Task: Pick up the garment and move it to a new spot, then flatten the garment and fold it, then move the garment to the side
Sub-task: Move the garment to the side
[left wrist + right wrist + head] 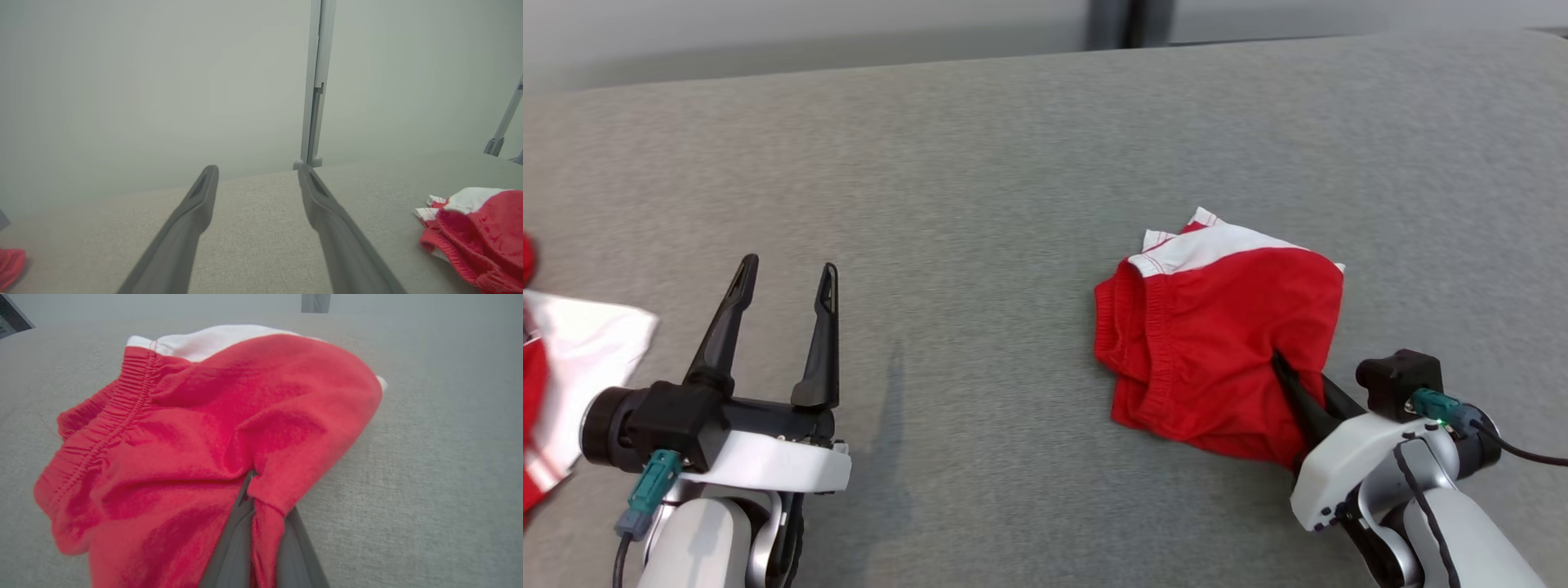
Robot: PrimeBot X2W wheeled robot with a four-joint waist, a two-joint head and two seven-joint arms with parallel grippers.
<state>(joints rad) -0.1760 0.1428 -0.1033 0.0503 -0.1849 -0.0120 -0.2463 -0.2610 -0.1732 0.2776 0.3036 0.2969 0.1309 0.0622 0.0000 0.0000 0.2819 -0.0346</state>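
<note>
The garment (1217,343) is a pair of red shorts with white trim, bunched on the grey table at the right. My right gripper (1286,371) is shut on a fold of its near edge; in the right wrist view the red cloth (212,428) is pinched between the two dark fingers (229,547), whose tips are hidden in the fabric. My left gripper (788,278) stands open over bare table at the left, well apart from the shorts. The left wrist view shows its spread fingers (192,220) and the garment (478,232) off to the right.
Another red and white piece of clothing (564,367) lies at the table's left edge. The grey table (1013,204) stretches back to a pale wall with a metal post (316,81). Bare surface lies between the two grippers.
</note>
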